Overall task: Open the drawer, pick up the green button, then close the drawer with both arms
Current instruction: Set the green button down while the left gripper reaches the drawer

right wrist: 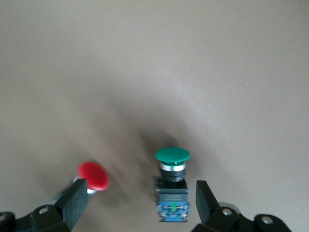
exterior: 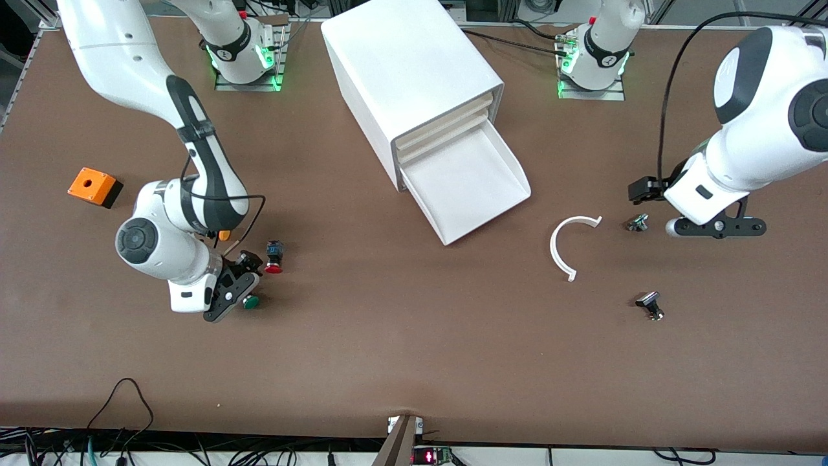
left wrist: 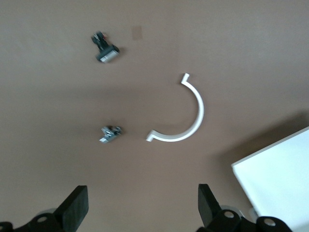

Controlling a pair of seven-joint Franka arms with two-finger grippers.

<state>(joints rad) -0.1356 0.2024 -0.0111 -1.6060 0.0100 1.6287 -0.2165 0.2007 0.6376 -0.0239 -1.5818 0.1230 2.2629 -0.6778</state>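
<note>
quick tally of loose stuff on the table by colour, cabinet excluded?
Green: 1, green-capped push button lying between the open right gripper's fingers
Red: 1, red-capped push button
Orange: 2, orange box with a round hole and a small orange thing partly hidden beneath the right arm
White: 1, curved white plastic strip
Grey metal: 2, small metal parts
Total: 7

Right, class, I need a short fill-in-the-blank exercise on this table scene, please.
1. The lowest drawer of the cabinet stands ____.
2. The button between the right gripper's open fingers has a ____ cap.
3. The red-capped button lies ____ from the front camera than the green one.
4. The left gripper, open, holds ____.

Missing words: open; green; farther; nothing
</note>
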